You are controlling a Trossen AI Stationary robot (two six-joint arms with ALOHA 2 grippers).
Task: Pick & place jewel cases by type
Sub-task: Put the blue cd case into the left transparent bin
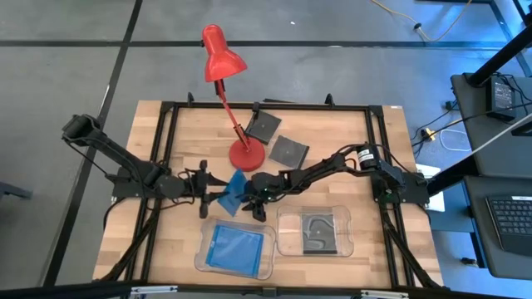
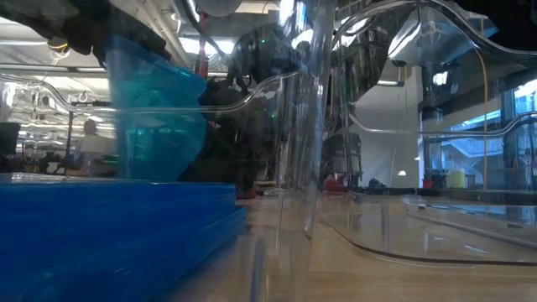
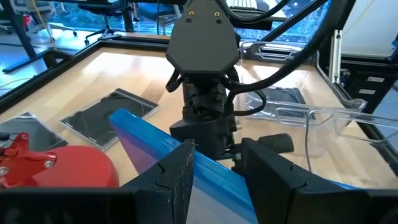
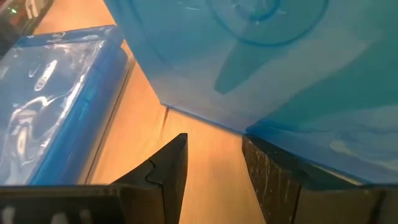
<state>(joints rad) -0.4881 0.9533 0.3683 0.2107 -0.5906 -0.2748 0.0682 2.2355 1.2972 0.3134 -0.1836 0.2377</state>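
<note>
A translucent blue jewel case (image 1: 233,193) (image 3: 149,134) is in the air above mid-table, tilted on edge. My left gripper (image 1: 218,195) (image 3: 217,177) is shut on it from the table's left. My right gripper (image 1: 256,206) (image 4: 214,168) stands open just right of the case, with bare wood showing between its fingers; the case (image 4: 280,62) fills its wrist view. A stack of blue cases (image 1: 235,247) lies in the left clear tray. One dark case (image 1: 316,232) lies in the right tray. Two dark cases (image 1: 264,124) (image 1: 289,151) lie flat on the table farther back. My left gripper pinches the blue case between its two fingers at the case's left end (image 3: 208,168), coming level from the table's left. The case is lifted clear and tilted on edge, its free end reaching toward my right gripper. My right gripper has one finger (image 4: 280,168) just under the case's lower edge; whether they touch I cannot tell.
The red desk lamp's round base (image 1: 247,155) (image 3: 56,165) stands just behind the two grippers, and its stem leans toward the far edge. The left tray's rim (image 1: 199,249) and the right tray's rim (image 1: 349,237) are near the front edge. Black frame rails border the tabletop.
</note>
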